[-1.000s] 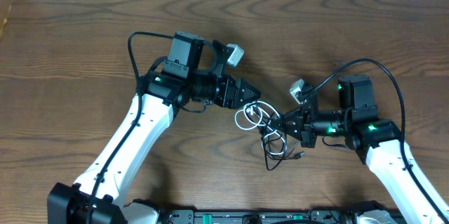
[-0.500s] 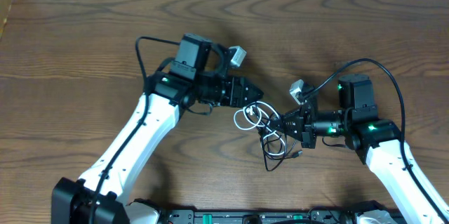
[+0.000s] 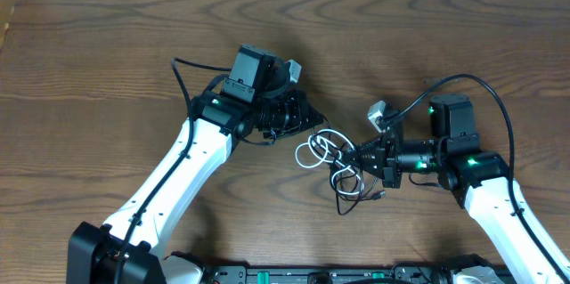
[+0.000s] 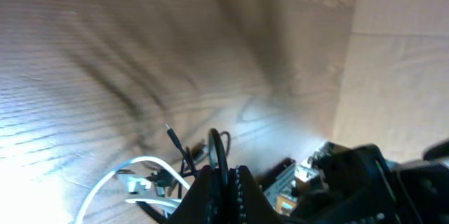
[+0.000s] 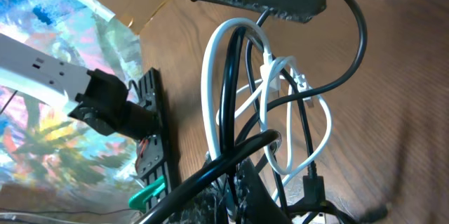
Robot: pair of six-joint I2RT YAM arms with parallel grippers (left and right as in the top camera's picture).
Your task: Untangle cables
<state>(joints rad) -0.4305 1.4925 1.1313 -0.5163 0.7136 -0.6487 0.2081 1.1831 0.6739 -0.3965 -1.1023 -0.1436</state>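
Grip stage: both hands are on the knot, and the pull-apart has not begun. The cables [image 3: 325, 146] sit bunched mid-counter [image 3: 107, 52] between the two hands, with white loops on the left side and black loops trailing toward the front edge. The left hand [image 3: 312, 124] is at the upper left of the bunch with its fingers pressed together. In its wrist view the black cable [image 5: 224, 97] comes up from between them, so I judge it clamped on that. I can't tell whether the white cable [image 5: 206, 83] is pinched too. The right hand [image 3: 354, 155] is closed on the bunch from the right, and its wrist view shows black and white strands running into the grip. I can't separate which one it holds. The white loop wraps around the black strand, and the two cross more than once. Next move, as I judge it: draw the hands apart slowly and level, and keep one end anchored so the white loop can slide off. Watch the black plug end [image 5: 312, 185], which could catch in a loop and cinch the knot. If it tightens, one hand probably needs to release and re-grip on a single strand.
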